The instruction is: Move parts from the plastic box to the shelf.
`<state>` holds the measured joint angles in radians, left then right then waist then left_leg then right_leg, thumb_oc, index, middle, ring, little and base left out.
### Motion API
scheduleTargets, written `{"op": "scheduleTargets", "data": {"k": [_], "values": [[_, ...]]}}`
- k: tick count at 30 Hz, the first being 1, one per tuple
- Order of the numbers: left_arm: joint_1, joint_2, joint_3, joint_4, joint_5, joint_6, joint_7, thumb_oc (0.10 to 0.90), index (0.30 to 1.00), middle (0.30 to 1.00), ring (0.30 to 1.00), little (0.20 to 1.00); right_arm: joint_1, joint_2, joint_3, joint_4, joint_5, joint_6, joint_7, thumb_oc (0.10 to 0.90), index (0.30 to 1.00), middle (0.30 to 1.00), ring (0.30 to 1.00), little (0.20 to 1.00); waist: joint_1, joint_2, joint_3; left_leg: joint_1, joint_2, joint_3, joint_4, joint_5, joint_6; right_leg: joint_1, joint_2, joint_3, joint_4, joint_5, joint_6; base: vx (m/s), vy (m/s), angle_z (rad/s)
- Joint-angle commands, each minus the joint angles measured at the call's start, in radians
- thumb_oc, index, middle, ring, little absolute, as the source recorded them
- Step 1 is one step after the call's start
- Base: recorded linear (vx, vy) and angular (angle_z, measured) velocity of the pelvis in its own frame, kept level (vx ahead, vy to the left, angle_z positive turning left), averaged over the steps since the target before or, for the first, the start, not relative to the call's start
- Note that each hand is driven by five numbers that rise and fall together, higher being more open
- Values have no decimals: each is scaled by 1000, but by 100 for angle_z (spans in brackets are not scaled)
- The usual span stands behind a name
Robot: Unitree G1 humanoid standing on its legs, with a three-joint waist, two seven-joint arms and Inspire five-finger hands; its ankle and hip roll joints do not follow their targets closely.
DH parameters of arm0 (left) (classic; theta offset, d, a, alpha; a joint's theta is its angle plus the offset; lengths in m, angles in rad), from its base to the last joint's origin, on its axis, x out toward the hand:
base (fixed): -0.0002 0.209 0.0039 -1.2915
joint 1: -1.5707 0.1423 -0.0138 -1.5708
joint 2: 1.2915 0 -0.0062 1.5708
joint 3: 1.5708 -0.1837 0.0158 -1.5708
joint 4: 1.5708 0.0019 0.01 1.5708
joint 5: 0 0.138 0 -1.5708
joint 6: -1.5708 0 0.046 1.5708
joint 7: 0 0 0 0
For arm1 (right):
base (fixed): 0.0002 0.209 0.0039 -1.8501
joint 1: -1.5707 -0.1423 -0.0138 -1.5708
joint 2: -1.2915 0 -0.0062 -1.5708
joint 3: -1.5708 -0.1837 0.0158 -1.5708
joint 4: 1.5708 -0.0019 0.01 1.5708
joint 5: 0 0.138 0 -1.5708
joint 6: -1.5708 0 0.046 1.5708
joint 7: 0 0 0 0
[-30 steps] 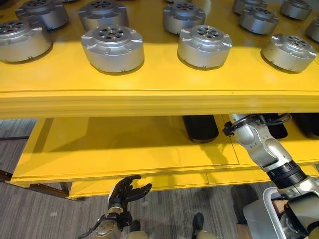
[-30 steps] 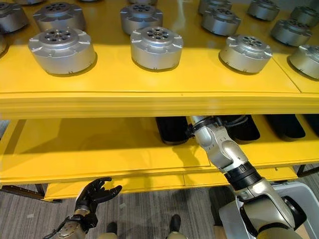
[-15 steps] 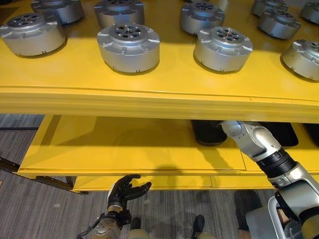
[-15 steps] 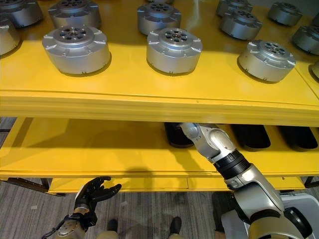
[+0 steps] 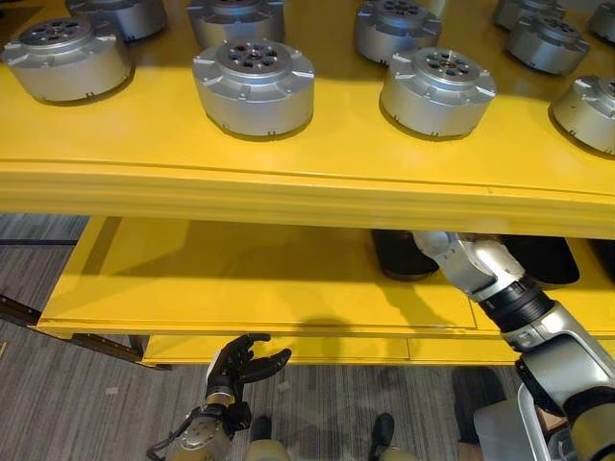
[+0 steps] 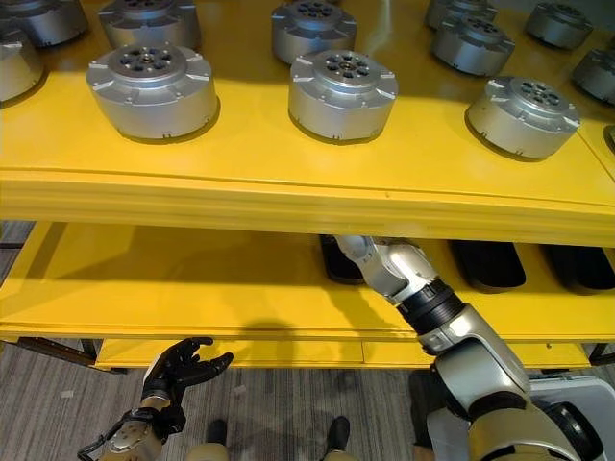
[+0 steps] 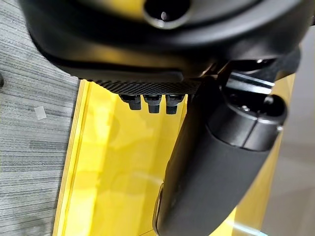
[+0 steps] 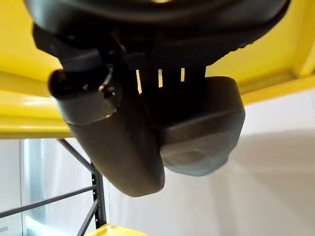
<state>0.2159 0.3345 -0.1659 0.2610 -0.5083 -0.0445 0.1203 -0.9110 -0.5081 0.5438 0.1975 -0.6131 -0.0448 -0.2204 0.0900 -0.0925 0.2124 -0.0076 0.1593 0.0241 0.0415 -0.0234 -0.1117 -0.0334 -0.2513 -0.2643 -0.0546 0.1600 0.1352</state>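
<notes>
While reaching in under the top tier of the yellow shelf (image 5: 288, 187), has the right arm stretched onto the lower tier (image 5: 240, 279), wrist passing just beside a black part (image 5: 396, 261) lying there. Seen from the wrist, curls the right hand (image 8: 113, 142) round a dark, round-cornered part (image 8: 206, 128), thumb on one side and fingers on the other; seemingly a firm grip, though hard to judge from so close. Holds that part under a yellow edge, with a pale wall and a dark metal frame (image 8: 96, 196) beyond.

Further along the lower tier, to the right of the arm, two more black parts (image 6: 485, 261) and (image 6: 578, 267), apart from each other and tucked back under the top tier.

On the top tier, rows of silver round parts, each flat on its base and apart from its neighbours: nearest the front edge, one at the left (image 5: 254, 84), one toward the right (image 5: 437, 89), another at the far right edge (image 5: 588, 110).

Keeps the left hand (image 5: 237, 363) low, in front of the shelf's bottom edge and above grey carpet (image 5: 58, 403), fingers spread and relaxed, holding nothing.

At the lower right, beside the right arm, the rim of a pale plastic box (image 6: 588, 386).
</notes>
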Motion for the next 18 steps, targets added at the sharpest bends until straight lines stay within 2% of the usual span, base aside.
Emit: {"op": "scheduleTargets", "data": {"k": [1, 4, 6, 7, 8, 11, 12, 18], "values": [[-106, 98, -29, -121, -40, -132, -10, 900, 1000, 1000, 1000, 1000, -287, 50, -25, -34, 35, -36, -74, 400, 300, 300, 300, 300, 28, -37, -88, -101, 41, 10, 159, -76, 7, 59, -128, 9, 196, -113, 97, -127, -13, -1], [-134, 121, -40, -133, -41, -141, -6, 900, 1000, 1000, 1000, 1000, -324, 53, -26, -28, 59, -36, -85, 400, 300, 300, 300, 300, 28, -29, -44, -178, 51, -14, 287, -102, -1, -4, -125, 27, 301, -174, 82, -166, -5, 5], [-160, 133, -46, -133, -49, -147, -2, 900, 1000, 1000, 1000, 1000, -376, 41, -25, -19, 67, -37, -94, 400, 300, 300, 300, 300, 24, -14, -17, -255, 57, -41, 430, -154, -3, -90, -129, 52, 457, -253, 59, -209, 38, 5], [-163, 133, -47, -131, -50, -147, -2, 900, 1000, 1000, 1000, 1000, -379, 41, -24, -17, 67, -37, -94, 400, 300, 300, 300, 300, 25, -13, -18, -268, 59, -43, 447, -162, -3, -104, -130, 56, 474, -261, 59, -139, 39, 9], [-168, 138, -47, -135, -56, -150, -1, 900, 1000, 1000, 1000, 1000, -413, 31, -20, -6, 67, -34, -99, 400, 300, 300, 300, 300, 21, -7, -7, -296, 64, -56, 518, -193, 0, -144, -132, 66, 565, -307, 43, -87, 23, 12], [-169, 139, -45, -136, -63, -152, -3, 900, 1000, 1000, 1000, 1000, -464, 24, -9, 14, 57, -30, -103, 400, 300, 300, 300, 300, 24, -4, -8, -336, 70, -69, 606, -238, 3, -191, -141, 75, 653, -357, 30, -96, 22, 9], [-171, 138, -43, -135, -67, -152, -1, 900, 1000, 1000, 1000, 1000, -505, 13, 0, 26, 41, -27, -114, 400, 300, 300, 300, 300, 27, 0, -3, -368, 76, -76, 688, -280, 9, -239, -148, 92, 733, -394, 21, -77, 16, 0], [-184, 137, -49, -127, -80, -153, 4, 900, 1000, 1000, 1000, 1000, -576, 4, 16, 22, 13, -23, -129, 400, 300, 300, 300, 300, 24, 4, 4, -449, 79, -93, 827, -343, 19, -338, -149, 122, 863, -454, 8, -104, 8, -24]]}}
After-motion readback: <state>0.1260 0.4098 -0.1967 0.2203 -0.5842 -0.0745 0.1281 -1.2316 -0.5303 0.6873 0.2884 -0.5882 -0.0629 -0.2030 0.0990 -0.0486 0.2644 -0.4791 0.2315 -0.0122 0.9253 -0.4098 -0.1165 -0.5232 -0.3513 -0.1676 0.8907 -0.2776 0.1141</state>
